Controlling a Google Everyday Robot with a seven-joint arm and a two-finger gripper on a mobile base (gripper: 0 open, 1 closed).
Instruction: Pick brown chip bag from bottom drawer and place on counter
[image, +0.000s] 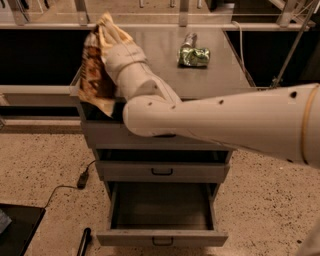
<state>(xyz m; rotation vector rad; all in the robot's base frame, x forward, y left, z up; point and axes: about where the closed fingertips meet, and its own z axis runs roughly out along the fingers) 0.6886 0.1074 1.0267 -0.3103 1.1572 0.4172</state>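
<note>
The bag (94, 75), crinkled, dark brown with tan edges, hung from the gripper (111, 31), which was clamped on its top. Its long axis was near vertical, its lower end pointing down over the front-left corner of the counter (160, 55).

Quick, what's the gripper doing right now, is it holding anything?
The gripper: closed on the brown chip bag, at the left edge of the counter.

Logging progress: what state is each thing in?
Gripper, shut on chip bag, over the counter's edge.
Chip bag, held aloft, not yet set down.
Bottom drawer, open, nothing visible inside.
Green can, lying on counter.
</note>
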